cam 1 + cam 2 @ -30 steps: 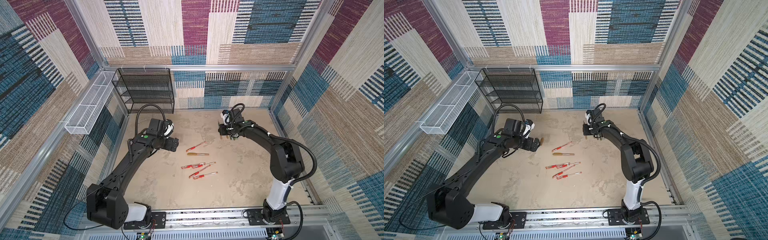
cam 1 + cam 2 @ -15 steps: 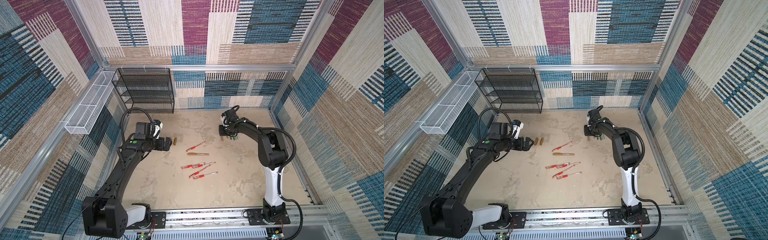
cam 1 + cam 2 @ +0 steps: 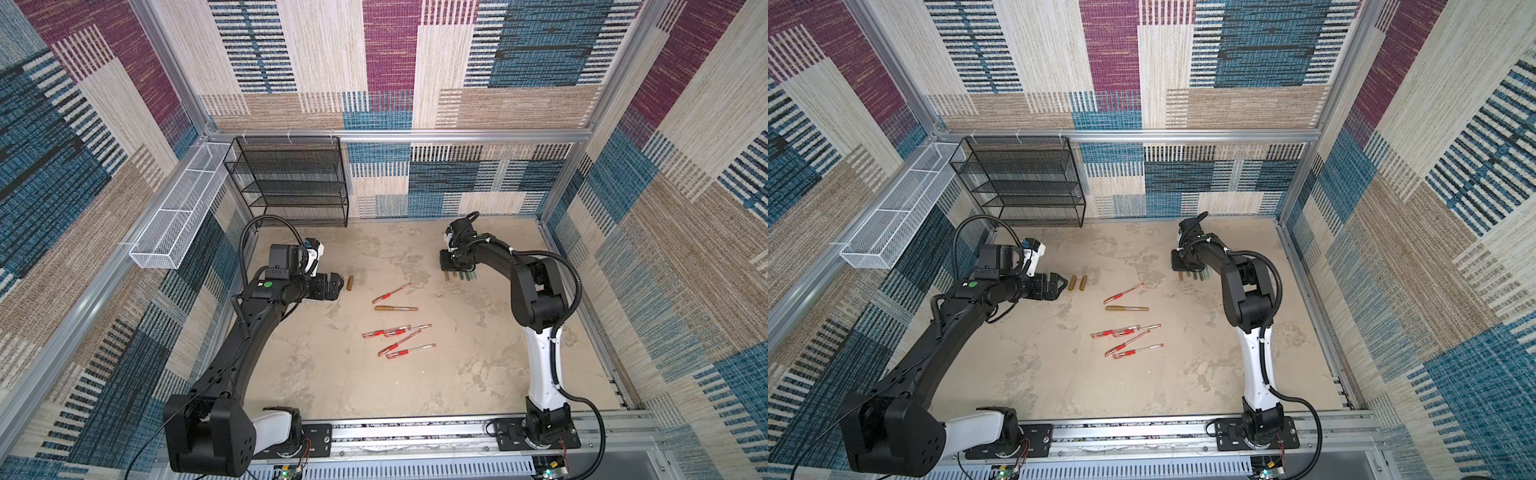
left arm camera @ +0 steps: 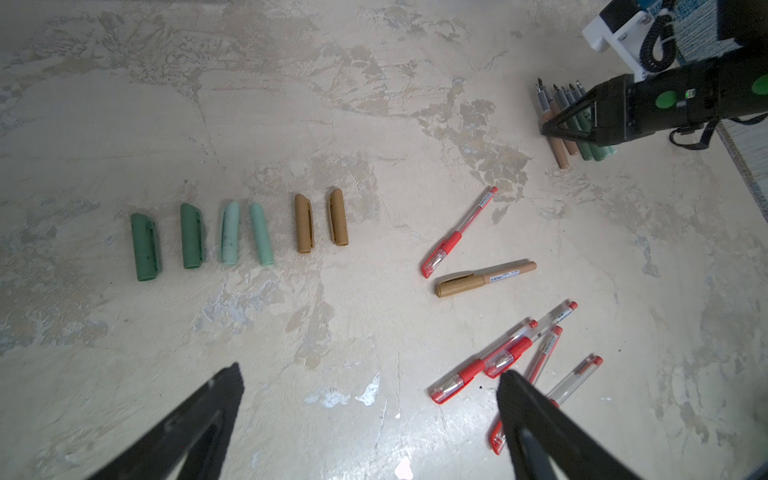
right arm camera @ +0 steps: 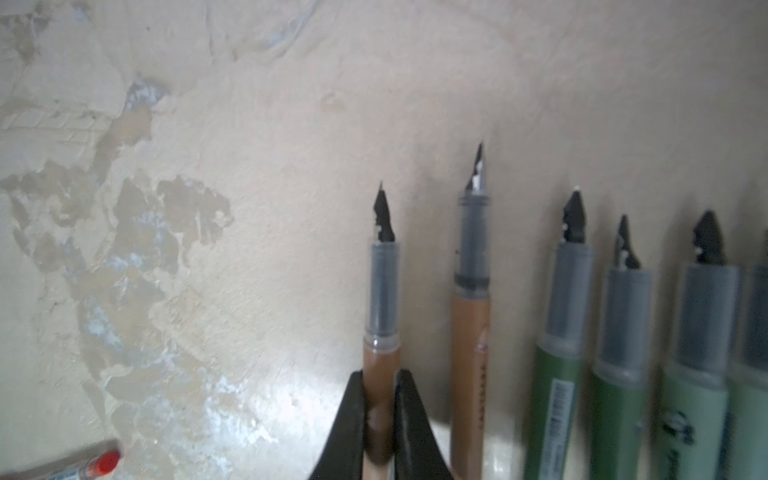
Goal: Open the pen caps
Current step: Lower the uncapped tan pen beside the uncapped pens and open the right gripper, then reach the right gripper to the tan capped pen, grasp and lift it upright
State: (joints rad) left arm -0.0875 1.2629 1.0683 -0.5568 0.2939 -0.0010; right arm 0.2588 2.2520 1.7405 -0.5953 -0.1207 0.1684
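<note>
Several pen caps lie in a row on the floor in the left wrist view: dark green [image 4: 145, 247], light green [image 4: 230, 232] and gold [image 4: 303, 224]. My left gripper [image 4: 370, 386] hangs open and empty over bare floor short of them; in a top view it [image 3: 1059, 284] sits just left of the two gold caps [image 3: 1077, 282]. My right gripper [image 5: 379, 378] is shut on a tan uncapped pen body [image 5: 380, 324], at the end of a row of uncapped pens [image 3: 461, 275]. A capped gold pen [image 3: 396, 308] and several capped red pens [image 3: 395, 336] lie mid-floor.
A black wire shelf [image 3: 291, 183] stands at the back left against the wall. A white wire basket [image 3: 178, 216] hangs on the left wall. Patterned walls enclose the floor on three sides, and a metal rail [image 3: 415, 432] runs along the front.
My left gripper drew back to the left, uncovering the second gold cap on the floor. The right arm's elbow folded inward while its gripper stayed at the pen row.
</note>
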